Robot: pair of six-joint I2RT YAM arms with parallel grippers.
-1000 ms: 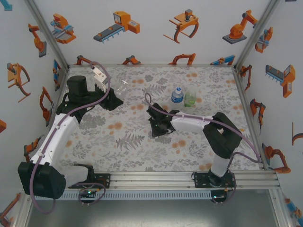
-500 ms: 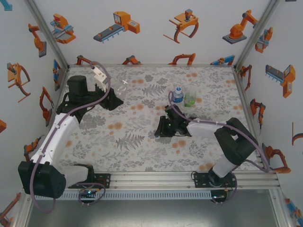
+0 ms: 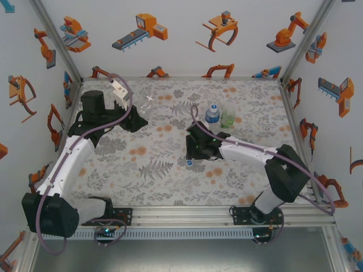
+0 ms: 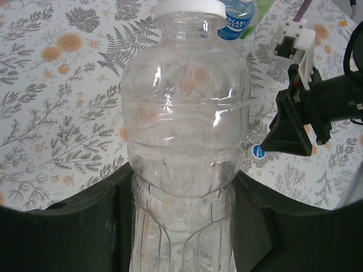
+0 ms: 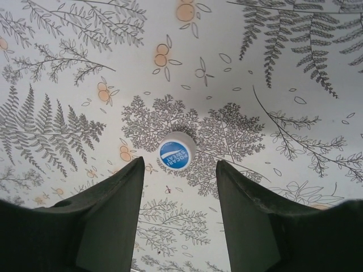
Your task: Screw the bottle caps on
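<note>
Item: bottle cap (image 5: 174, 152), white rim with a blue printed top, lying flat and printed side up on the patterned table (image 5: 295, 68), just below centre in the right wrist view and below and left of the right arm's head in the overhead view. Right gripper (image 5: 180, 164): fingers spread, hanging over the cap, one to each side, neither touching it. Risk, as judged: the cap is low and light, so a close that lands off-centre or too high would likely catch only its edge and flick or tip it across the table, while a descent too deep would drive the fingertips into the tabletop. Next outward: blue-labelled bottle (image 3: 212, 113) and green-tinted bottle (image 3: 227, 117), upright and just beside each other, above and right of the gripper in the overhead view. The blue-labelled one is capped; whether the other's neck is bare cannot be told. Both look light, so a swing of the right arm could knock them over. Further out, upper left of the overhead view: clear bottle (image 4: 184, 130), open-necked, pinched at its lower body by the left gripper (image 4: 181, 221). Its thin wall may buckle or slip under that squeeze. The loose cap, if carried to the wrong neck or set on crooked, would probably cross-thread.
</note>
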